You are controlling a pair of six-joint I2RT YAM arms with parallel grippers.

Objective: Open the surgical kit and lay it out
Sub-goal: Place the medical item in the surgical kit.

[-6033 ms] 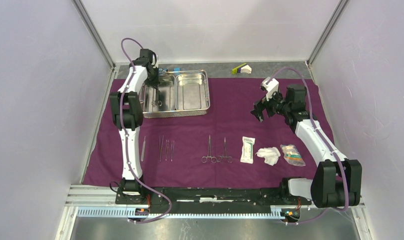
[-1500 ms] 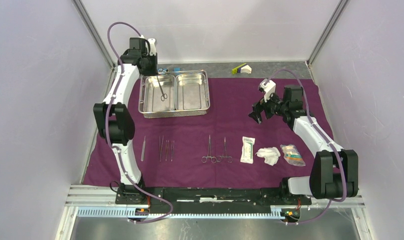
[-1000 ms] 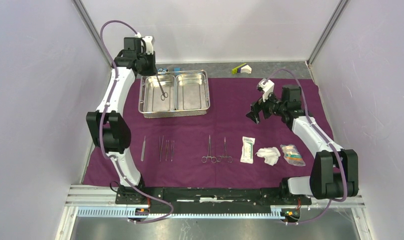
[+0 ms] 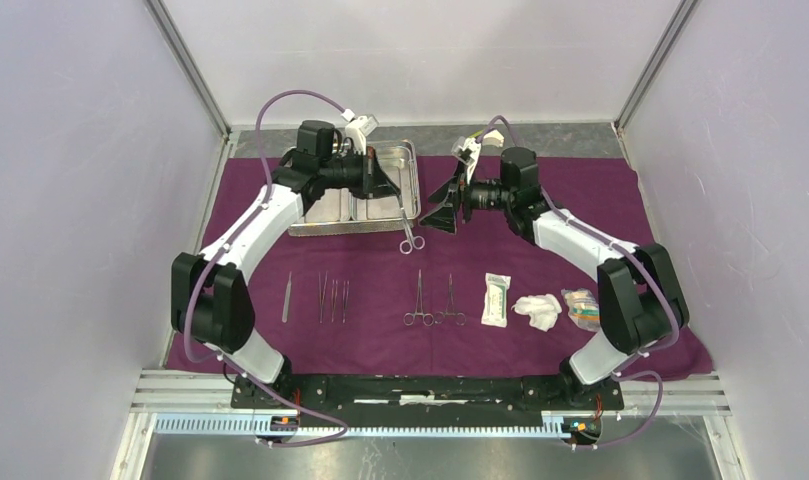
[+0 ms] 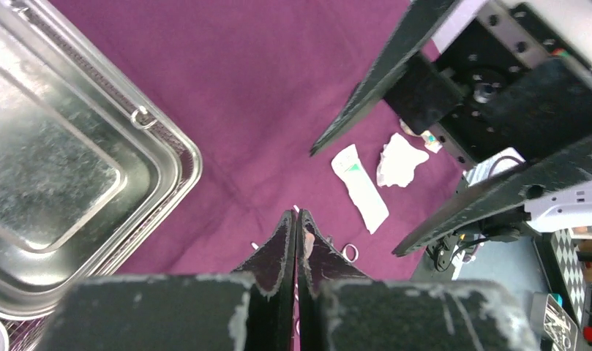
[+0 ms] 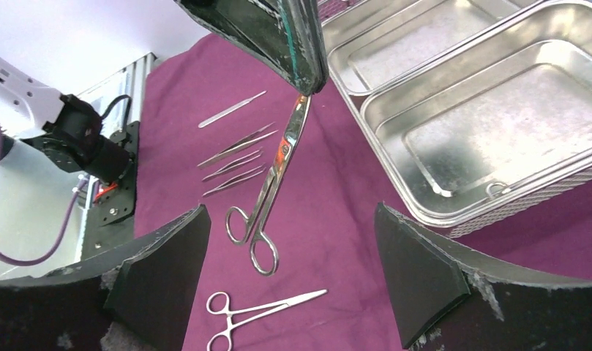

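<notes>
Purple cloth (image 4: 380, 300) under pale walls (image 4: 420, 60); left fingers (image 4: 396, 202) pinch scissors (image 6: 272, 179), right fingers (image 4: 440, 213) spread empty

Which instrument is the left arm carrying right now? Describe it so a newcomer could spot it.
Start at the steel tray at the far left of the purple cloth. Just off its near right corner the left gripper pinches a ring-handled instrument by its tip. It alone hangs in the air, rings down, while the two ring-handled forceps lie flat in the near row.
</notes>
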